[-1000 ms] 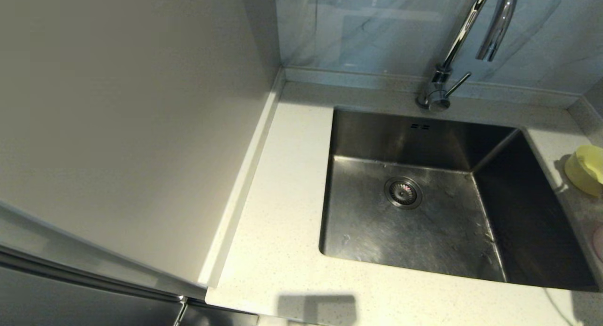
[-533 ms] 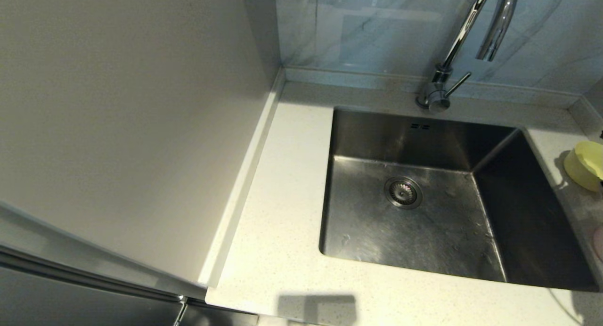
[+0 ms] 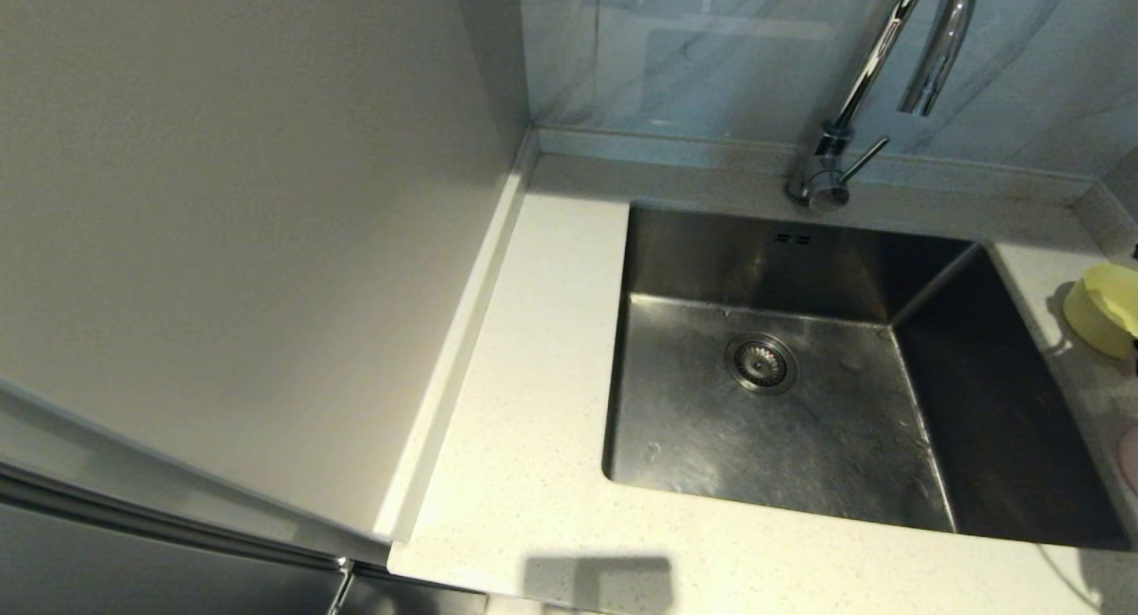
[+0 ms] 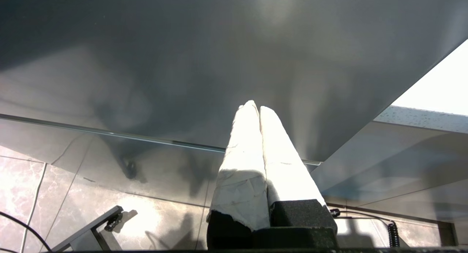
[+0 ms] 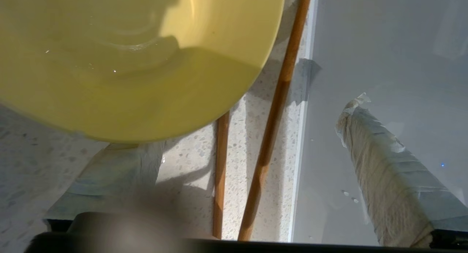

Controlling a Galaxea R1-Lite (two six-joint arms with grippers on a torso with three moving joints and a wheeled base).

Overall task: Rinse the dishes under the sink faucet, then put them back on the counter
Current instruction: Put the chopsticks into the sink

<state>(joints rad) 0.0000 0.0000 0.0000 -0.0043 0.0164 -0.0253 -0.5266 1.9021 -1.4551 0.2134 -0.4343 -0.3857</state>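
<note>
Yellow-green bowl on counter at far right of head view, just right of sink, upright w/ its opening facing up; partly cut off by frame edge. In right wrist view, same bowl fills upper left of frame, water drops inside. Sliver of pink bowl nearer the robot, at right frame edge, also on counter. Two chopsticks lying on speckled counter between yellow-green bowl and plain grey panel; roughly parallel, one partly hidden under bowl rim.

Right gripper at the yellow-green bowl, wide apart, nothing clamped: one taped finger out over the grey panel side, other finger under/behind bowl rim. Can't tell if that finger touches the bowl. Both chopsticks lie in the gap between the fingers.

Sink dry-looking, nothing in it; round strainer drain mid-floor, two overflow slots on back wall. Faucet behind sink, spout curving over basin, thin lever at base angled up-right. No water running.

Left gripper parked low beside cabinet front, away from counter; taped fingers pressed together, holding nothing. Tiled floor visible below.
</note>
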